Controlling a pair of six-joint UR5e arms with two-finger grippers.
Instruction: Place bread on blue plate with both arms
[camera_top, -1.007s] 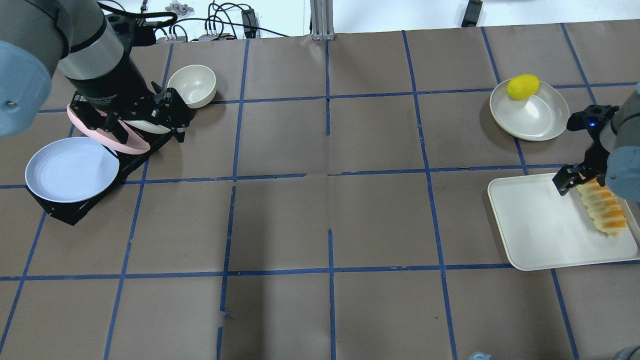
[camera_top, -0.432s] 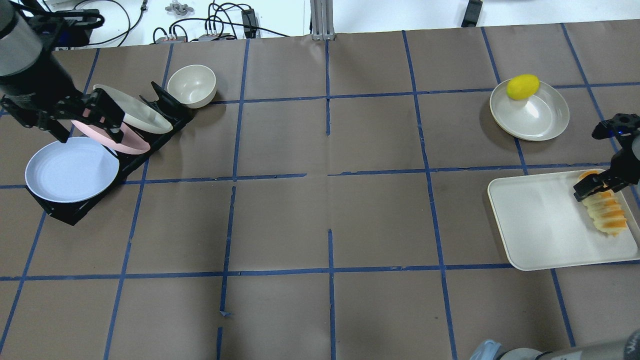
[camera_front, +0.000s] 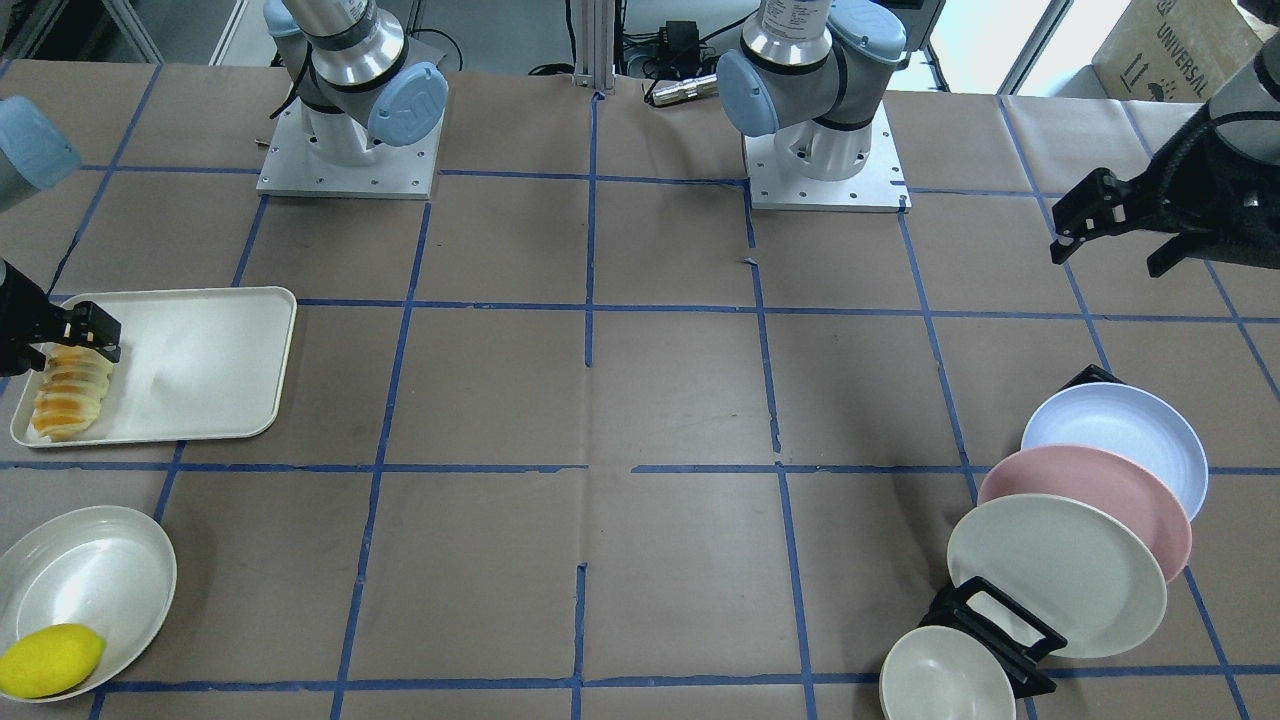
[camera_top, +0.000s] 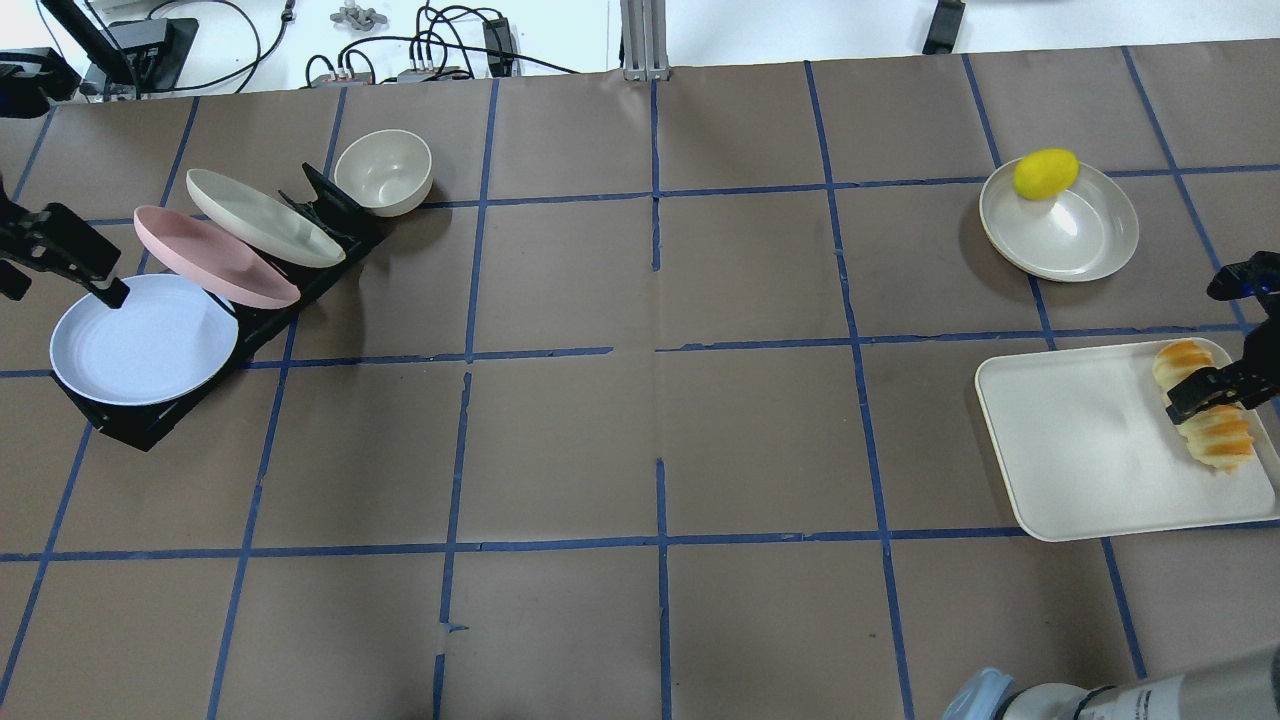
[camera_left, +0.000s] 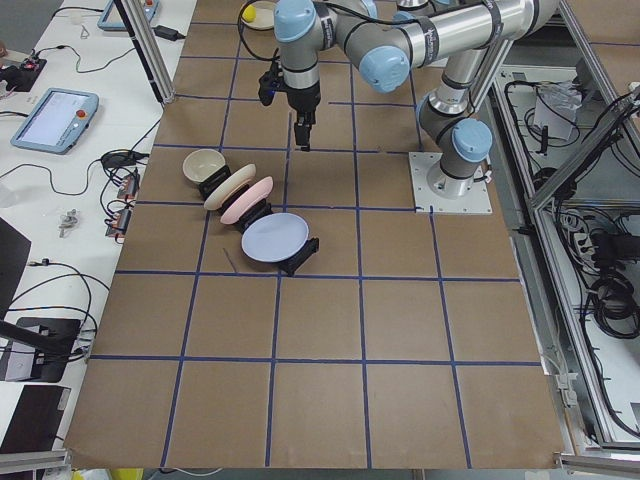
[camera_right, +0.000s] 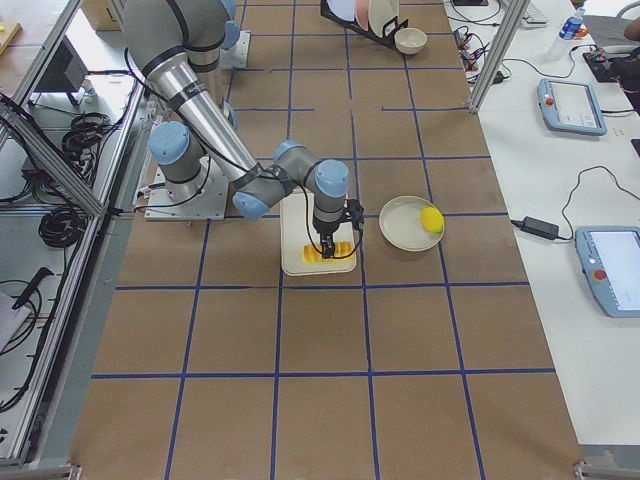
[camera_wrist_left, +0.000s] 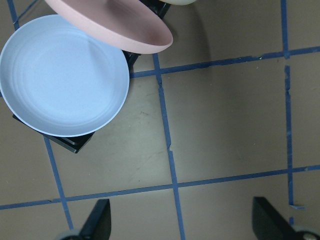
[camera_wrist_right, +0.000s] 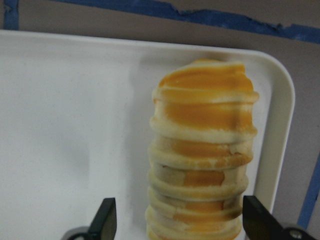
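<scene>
The bread (camera_top: 1205, 410), a ridged orange and cream loaf, lies on a white tray (camera_top: 1080, 450) at the right; it also shows in the front view (camera_front: 68, 400). My right gripper (camera_top: 1212, 388) is open and low over the loaf, and in the right wrist view its fingers (camera_wrist_right: 106, 222) stand on either side of the bread (camera_wrist_right: 202, 150). The blue plate (camera_top: 145, 340) leans in a black rack at the left. My left gripper (camera_top: 60, 272) is open and empty, above the plate's far left rim. The left wrist view shows the blue plate (camera_wrist_left: 62, 75) below.
A pink plate (camera_top: 215, 257) and a cream plate (camera_top: 265, 218) stand in the same rack, with a cream bowl (camera_top: 385, 170) beyond it. A yellow lemon (camera_top: 1046, 172) sits in a shallow white dish (camera_top: 1075, 235) behind the tray. Blue tape lines cross the brown table.
My left arm has swung left, off the pink and cream plates, to the view's left edge. My right gripper has shifted right, from the loaf's far end towards its middle.
</scene>
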